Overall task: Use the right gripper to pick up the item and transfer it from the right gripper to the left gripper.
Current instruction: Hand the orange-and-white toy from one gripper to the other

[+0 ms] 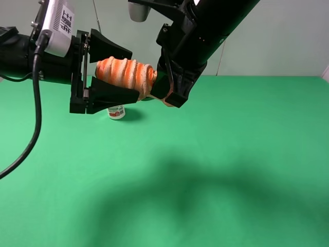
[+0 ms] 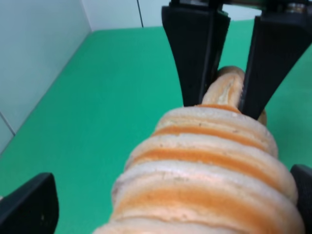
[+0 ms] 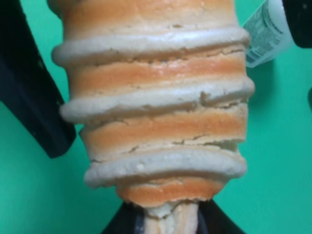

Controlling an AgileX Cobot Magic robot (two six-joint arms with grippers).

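The item point(image 1: 123, 72), an orange-and-cream ribbed roll, hangs level in the air above the green table point(image 1: 231, 164). My right gripper point(image 1: 160, 86) is shut on its right end; the right wrist view shows the roll point(image 3: 156, 107) running out from between the fingers. My left gripper point(image 1: 134, 73) is open with one finger above and one below the roll's left part. In the left wrist view the roll point(image 2: 209, 170) lies between its widely spread fingers point(image 2: 29, 204), with a gap on one side, and the right gripper's fingers point(image 2: 195, 53) pinch the far end.
The white bottle point(image 1: 116, 111) stands on the table under the left gripper and also shows in the right wrist view point(image 3: 265, 34). A pale wall runs behind the table's far edge. The eggplant is hidden.
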